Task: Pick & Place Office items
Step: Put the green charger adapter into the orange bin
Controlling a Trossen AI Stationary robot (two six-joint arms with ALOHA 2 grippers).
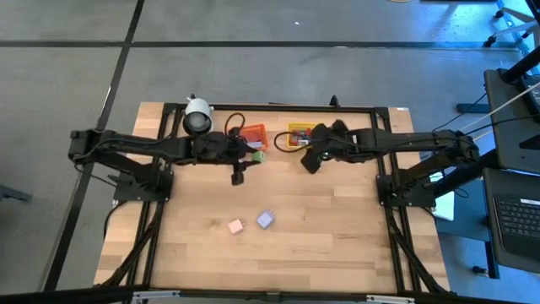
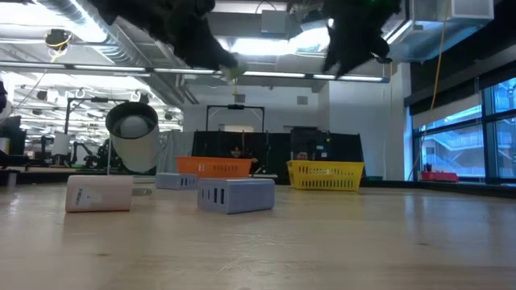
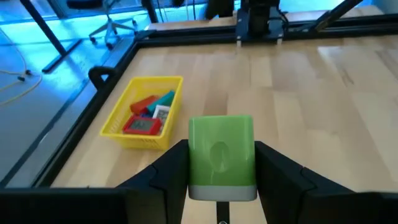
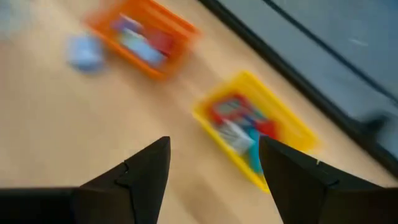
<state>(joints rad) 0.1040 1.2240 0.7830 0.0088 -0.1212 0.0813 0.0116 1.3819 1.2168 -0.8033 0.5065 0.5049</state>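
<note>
Green block (image 3: pixel 221 155) clenched in left hand (image 3: pixel 221 186), frame bottom | yellow bin (image 3: pixel 144 112) upper left holds more blocks | right hand (image 4: pixel 214 168) empty, released, above it | high view: pink block (image 1: pixel 235 225), lilac block (image 1: pixel 265 219) lower-centre desk (image 1: pixel 337 245)

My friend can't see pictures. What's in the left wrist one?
The left gripper holds a green block between its dark fingers, above a wooden table. Farther off sits a yellow mesh bin with red, teal and white items inside.
</note>
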